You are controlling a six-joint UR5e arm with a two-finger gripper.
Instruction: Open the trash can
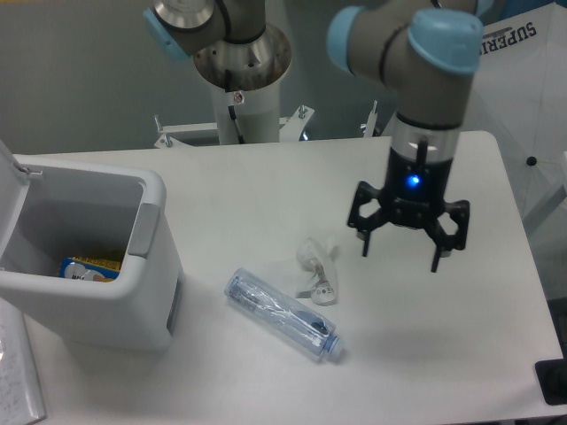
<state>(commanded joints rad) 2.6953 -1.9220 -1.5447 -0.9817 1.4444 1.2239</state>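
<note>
Trash can (106, 283) stands lid-up, interior showing, so the job looks done; pincer (400, 255) hovers far to its side, fingers spread, empty.

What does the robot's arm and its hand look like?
The arm is made of grey tubes with round light-blue caps at the joints. Its hand is black, with two spidery fingers, and a small blue light glows just above it.

Grey tubular arm (403, 49) with light-blue joint caps, black 2-fingered pincer (400, 254) (blue light above).
</note>
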